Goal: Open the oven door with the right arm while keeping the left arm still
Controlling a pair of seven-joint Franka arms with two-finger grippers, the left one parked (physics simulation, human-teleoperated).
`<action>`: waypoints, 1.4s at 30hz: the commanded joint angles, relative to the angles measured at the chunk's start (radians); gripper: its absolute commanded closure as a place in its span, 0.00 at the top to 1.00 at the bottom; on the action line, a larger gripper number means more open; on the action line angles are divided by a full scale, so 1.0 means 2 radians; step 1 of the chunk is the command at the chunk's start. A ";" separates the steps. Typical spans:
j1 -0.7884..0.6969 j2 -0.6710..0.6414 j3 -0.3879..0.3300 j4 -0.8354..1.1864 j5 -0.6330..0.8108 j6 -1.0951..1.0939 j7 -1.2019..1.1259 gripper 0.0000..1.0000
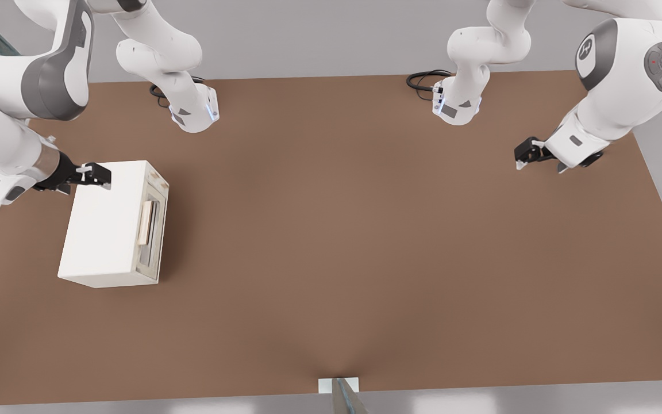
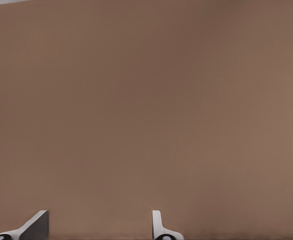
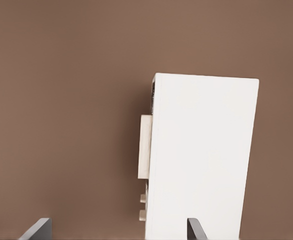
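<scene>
The white box oven point(image 1: 107, 224) stands on the brown table point(image 1: 331, 259) at the front view's left. Its oven door point(image 1: 154, 233), cream-framed with a greyish window, faces the front view's right and lies flush against the box. A pale beige bar handle point(image 1: 147, 223) runs along the door. My gripper point(image 1: 100, 176) hovers over the oven's top at its far edge, fingers apart and holding nothing. The right wrist view looks down on the oven's top point(image 3: 201, 160), with the handle point(image 3: 145, 146) sticking out from its side and the gripper point(image 3: 116, 231) open above them.
The parked arm's gripper point(image 1: 529, 152) hangs over the table at the front view's far right. Two arm bases point(image 1: 196, 112) point(image 1: 457, 106) with black cables stand at the table's far edge. A small white bracket point(image 1: 338, 385) sits at the near edge.
</scene>
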 commanded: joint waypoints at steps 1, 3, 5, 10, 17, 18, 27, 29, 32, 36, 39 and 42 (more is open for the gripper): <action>0.002 0.001 0.001 0.000 -0.001 -0.008 -0.055 1.00; 0.062 0.063 0.011 0.005 -0.041 -0.008 -0.055 1.00; 0.143 0.133 0.009 0.033 -0.079 -0.009 0.024 0.37; 0.272 0.217 -0.073 0.055 -0.229 -0.021 0.146 0.21; 0.304 0.216 -0.107 -0.042 -0.251 -0.025 0.322 0.21; 0.302 0.216 -0.107 -0.052 -0.254 -0.009 0.321 0.21; 0.291 0.215 -0.146 -0.113 -0.282 0.109 0.272 0.21; 0.292 0.201 -0.146 -0.132 -0.282 0.097 0.268 0.21; 0.291 0.197 -0.146 -0.159 -0.282 0.090 0.268 0.21; 0.275 0.203 -0.146 -0.160 -0.288 0.097 0.267 0.21; 0.277 0.205 -0.146 -0.164 -0.288 0.096 0.269 0.21; 0.277 0.205 -0.146 -0.174 -0.288 0.097 0.272 0.21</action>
